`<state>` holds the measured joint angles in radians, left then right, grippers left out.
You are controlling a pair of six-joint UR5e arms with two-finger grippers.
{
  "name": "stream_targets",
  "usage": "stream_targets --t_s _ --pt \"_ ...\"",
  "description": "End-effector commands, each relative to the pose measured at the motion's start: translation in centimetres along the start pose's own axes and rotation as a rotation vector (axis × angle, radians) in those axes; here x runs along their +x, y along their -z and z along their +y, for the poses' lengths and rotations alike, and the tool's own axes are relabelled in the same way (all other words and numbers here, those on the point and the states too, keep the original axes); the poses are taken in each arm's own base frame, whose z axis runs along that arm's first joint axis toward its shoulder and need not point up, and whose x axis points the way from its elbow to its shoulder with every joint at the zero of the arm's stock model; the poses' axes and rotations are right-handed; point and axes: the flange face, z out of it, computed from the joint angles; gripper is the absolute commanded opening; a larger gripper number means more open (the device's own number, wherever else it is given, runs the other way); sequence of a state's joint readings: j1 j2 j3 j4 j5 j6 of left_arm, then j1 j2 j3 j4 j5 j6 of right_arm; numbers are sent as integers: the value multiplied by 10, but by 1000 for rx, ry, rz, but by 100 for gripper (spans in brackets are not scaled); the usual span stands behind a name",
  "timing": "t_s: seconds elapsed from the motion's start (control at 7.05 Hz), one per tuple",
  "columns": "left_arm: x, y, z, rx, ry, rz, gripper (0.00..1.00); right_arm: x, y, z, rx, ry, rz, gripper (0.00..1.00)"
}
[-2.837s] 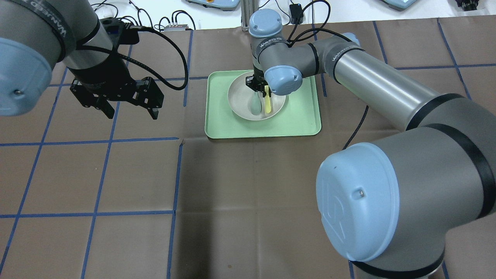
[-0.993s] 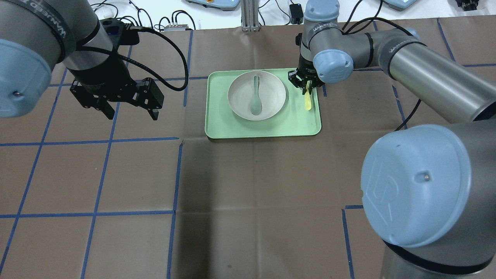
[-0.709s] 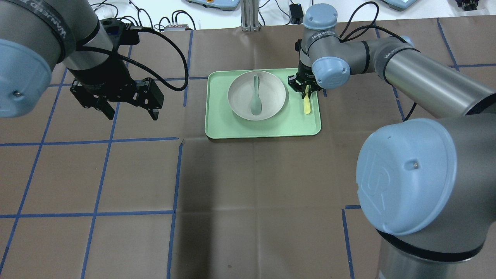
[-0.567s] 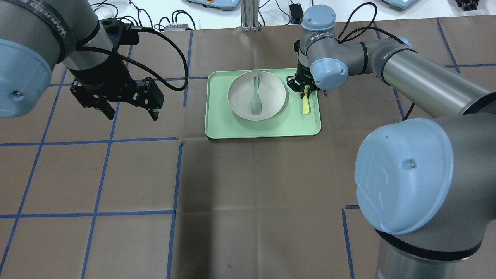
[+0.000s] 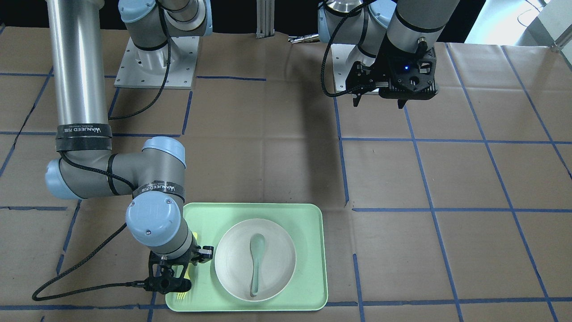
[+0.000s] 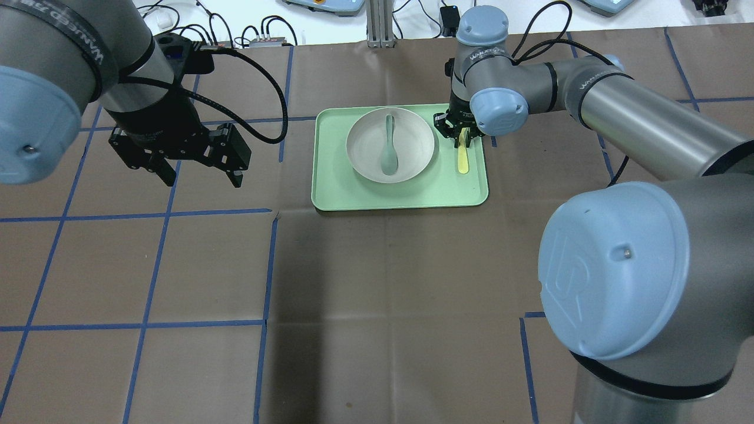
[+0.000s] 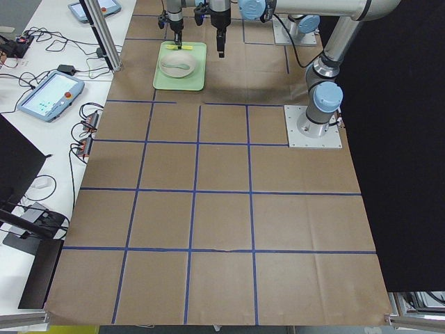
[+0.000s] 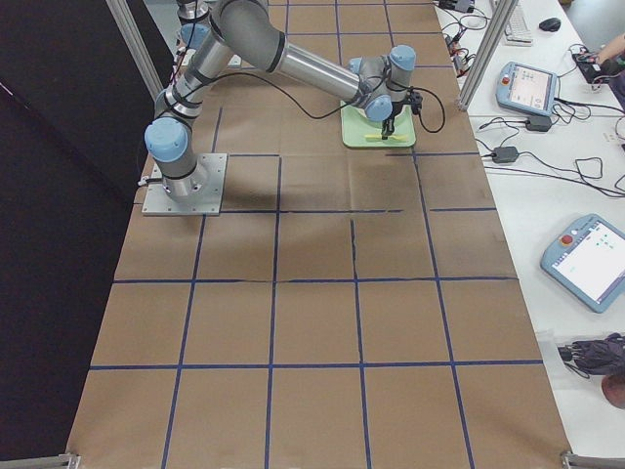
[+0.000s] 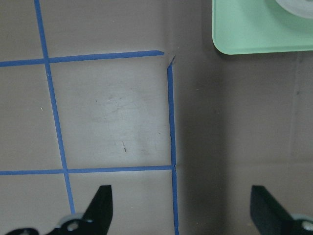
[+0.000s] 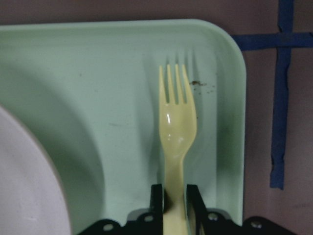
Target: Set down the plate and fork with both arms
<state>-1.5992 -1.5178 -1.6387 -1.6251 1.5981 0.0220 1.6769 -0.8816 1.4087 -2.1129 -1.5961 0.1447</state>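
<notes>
Holding the fork [image 10: 177, 122] by its handle, my right gripper [image 10: 173, 191] is starting to open, low over the tray [image 10: 98, 58] beside the plate [image 6: 359, 159]. I should lay it flat, then let go slowly. My left gripper [image 6: 201, 176] is wide open, empty.

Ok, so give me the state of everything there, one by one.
tray: flat on the table.
plate: upright on the tray, holding the spoon.
spoon: lying in the plate.
fork: gripped by the handle, tines over the tray beside the plate; contact with the tray unclear.
right gripper: starting to open around the fork.
left gripper: open, empty, over the table.
</notes>
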Motion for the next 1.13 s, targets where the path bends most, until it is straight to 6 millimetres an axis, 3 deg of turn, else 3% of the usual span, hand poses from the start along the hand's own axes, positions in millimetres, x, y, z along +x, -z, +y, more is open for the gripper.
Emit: stream_targets --t_s 0.0,0.28,0.43,0.71,0.99 --pt "1 -2 1 -4 0 1 100 5 44 3 49 3 -4 100" --pt "1 -3 1 -4 0 1 100 20 101 21 58 37 -2 100" --pt "1 -3 1 -4 0 1 100 33 141 37 37 68 3 100" --pt "0 -3 2 -7 -2 0 100 76 210 81 -35 69 12 100" --pt "0 -3 2 -6 -2 0 100 80 264 137 -28 56 15 100"
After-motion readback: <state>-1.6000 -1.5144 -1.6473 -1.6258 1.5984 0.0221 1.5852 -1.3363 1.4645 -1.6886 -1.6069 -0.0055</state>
